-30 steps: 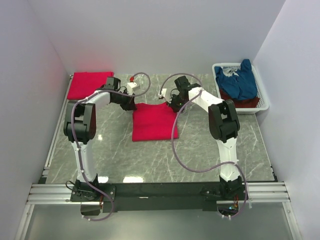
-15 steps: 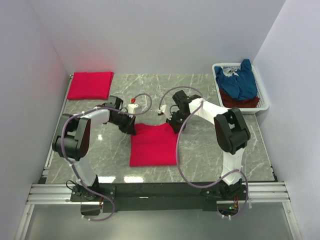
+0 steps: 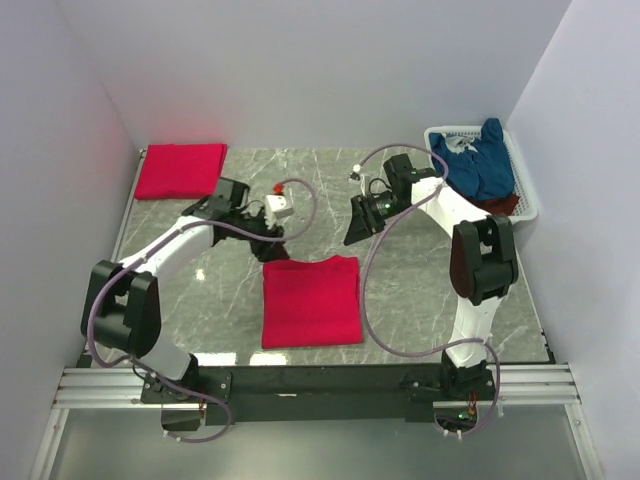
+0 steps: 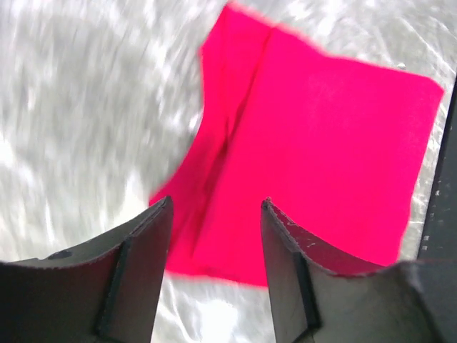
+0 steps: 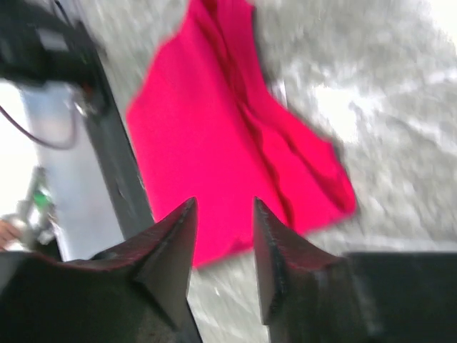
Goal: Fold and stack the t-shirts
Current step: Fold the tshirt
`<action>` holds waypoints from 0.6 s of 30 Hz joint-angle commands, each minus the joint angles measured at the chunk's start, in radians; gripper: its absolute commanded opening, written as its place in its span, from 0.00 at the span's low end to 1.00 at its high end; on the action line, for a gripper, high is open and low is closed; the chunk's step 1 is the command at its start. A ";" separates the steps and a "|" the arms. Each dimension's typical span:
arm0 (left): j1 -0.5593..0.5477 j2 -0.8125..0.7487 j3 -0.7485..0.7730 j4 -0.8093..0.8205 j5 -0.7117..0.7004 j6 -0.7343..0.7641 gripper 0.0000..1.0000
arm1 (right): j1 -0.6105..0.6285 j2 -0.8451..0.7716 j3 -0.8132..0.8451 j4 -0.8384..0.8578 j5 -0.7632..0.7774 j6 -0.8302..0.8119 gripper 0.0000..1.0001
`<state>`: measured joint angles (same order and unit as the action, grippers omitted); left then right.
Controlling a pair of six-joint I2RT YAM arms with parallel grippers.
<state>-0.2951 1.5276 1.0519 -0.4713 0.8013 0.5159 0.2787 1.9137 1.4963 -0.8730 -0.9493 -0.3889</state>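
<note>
Marble table [image 3: 420, 300] carries one folded red t-shirt [image 3: 310, 300] at six o'clock and a second red t-shirt [image 3: 180, 170] folded at ten. The left gripper [image 4: 214, 207] and right gripper [image 5: 221, 207] hover parted and empty. Stacking remains; the blue t-shirt [image 3: 478, 165] waits unfolded in the basket [image 3: 528, 195] at two.

Left arm [image 3: 175, 245] and right arm [image 3: 445, 205] both angled inward, wrists aloft, jaws on each apart and empty.

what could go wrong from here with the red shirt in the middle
The red shirt has a rumpled ridge near its far edge, so the fold may spring open when it is lifted toward the folded stack. The right arm's cable loops close beside the shirt and might catch or drag it as the arm moves.
</note>
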 commanded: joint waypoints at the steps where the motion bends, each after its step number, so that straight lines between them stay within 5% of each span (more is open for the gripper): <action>1: -0.087 0.046 0.068 -0.023 0.030 0.150 0.57 | 0.016 0.057 0.018 0.170 -0.143 0.263 0.43; 5: -0.173 0.130 0.102 -0.036 0.007 0.226 0.52 | 0.027 0.099 -0.019 0.370 -0.166 0.512 0.31; 18: -0.306 0.261 0.097 0.042 -0.157 0.270 0.52 | 0.042 0.225 -0.045 0.557 -0.183 0.670 0.18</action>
<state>-0.5789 1.7687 1.1278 -0.4553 0.6823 0.7578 0.3149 2.1429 1.4593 -0.3847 -1.0977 0.2333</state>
